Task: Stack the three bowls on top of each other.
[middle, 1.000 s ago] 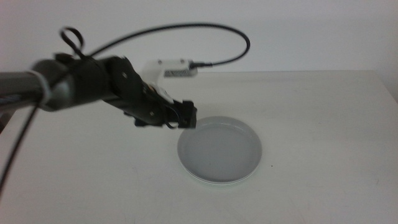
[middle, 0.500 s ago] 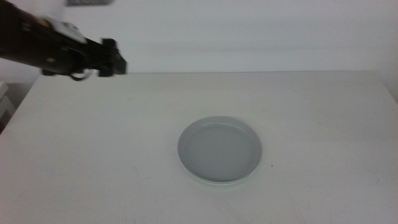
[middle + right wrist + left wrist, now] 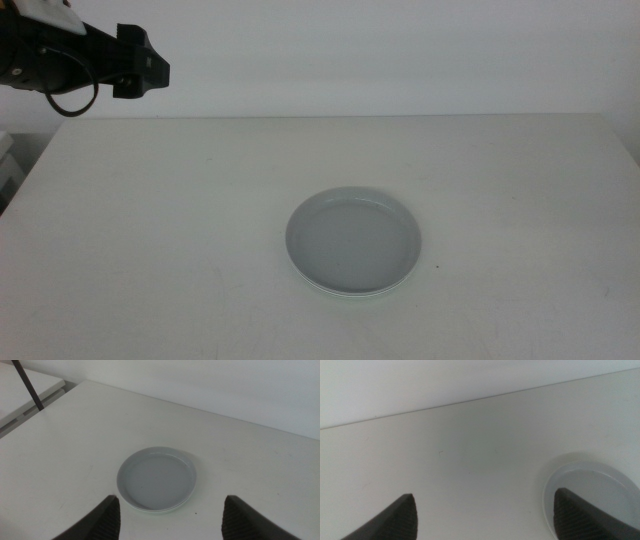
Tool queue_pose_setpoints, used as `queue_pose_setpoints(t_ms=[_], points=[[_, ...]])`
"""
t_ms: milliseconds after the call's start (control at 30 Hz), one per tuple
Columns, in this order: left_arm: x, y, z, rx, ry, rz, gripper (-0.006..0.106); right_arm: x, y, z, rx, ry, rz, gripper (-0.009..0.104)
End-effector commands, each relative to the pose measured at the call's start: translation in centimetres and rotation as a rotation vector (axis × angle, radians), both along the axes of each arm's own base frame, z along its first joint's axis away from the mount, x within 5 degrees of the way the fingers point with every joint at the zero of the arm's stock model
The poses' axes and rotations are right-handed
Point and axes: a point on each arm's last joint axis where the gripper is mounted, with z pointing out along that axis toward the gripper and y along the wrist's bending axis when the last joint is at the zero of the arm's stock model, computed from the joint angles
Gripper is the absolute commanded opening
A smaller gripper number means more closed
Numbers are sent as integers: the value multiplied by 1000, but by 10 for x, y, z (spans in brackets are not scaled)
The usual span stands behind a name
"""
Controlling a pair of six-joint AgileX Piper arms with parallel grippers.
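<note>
Stacking shown as apparently finished, with the left claw (image 3: 140,70) drawn back high over the far left corner.
The three bowls (image 3: 353,240) are seen nested near the surface (image 3: 180,250) centre, grey uppermost, paler rims beneath. A second earlier the left claw was at the rim; now both claws are open and empty, the right claw (image 3: 170,515) held well back.

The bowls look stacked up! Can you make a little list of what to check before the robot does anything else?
1. Stack of bowls sits flat on the table, grey on top: ok.
2. All three bowls in the stack: cannot tell, only lower rims peek out.
3. Left gripper away from the stack, open, holding nothing: ok.
4. Right gripper above the table, open, holding nothing: ok.
</note>
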Motion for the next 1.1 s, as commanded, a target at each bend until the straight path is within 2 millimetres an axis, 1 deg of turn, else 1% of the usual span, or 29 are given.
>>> queue_pose_setpoints(t_ms=[0, 133, 233, 367, 500, 567, 633, 700, 767, 867, 967, 1067], points=[[-6, 1, 21, -40, -106, 16, 105, 2, 0, 12, 37, -76, -16, 52], [-10, 3, 22, -14, -96, 15, 105, 7, 0, 17, 80, -126, -43, 52], [-16, 4, 26, -40, -95, 29, 105, 18, 2, 18, 107, -101, -64, 52], [-27, 6, 37, -55, -135, 41, 105, 44, 10, 20, 82, -49, -68, 52], [-33, 12, 50, -7, -171, 61, 105, 73, 17, 31, 60, -35, -95, 52], [-34, 14, 55, -36, -168, 104, 105, 88, 16, 37, 41, -25, -134, 52], [-36, 18, 61, -5, -173, 132, 105, 102, 13, 41, 32, -17, -185, 52], [-40, 23, 64, 60, -165, 147, 105, 110, 5, 47, 28, -31, -243, 52], [-46, 27, 63, 110, -149, 159, 105, 113, -7, 50, 25, -44, -305, 52], [-60, 32, 63, 140, -167, 168, 105, 108, -22, 45, 9, -9, -378, 52], [-80, 34, 59, 123, -221, 166, 105, 94, -28, 39, -7, -20, -400, 52], [-97, 35, 45, 92, -243, 157, 105, 75, -30, 27, -15, -70, -400, 52]])
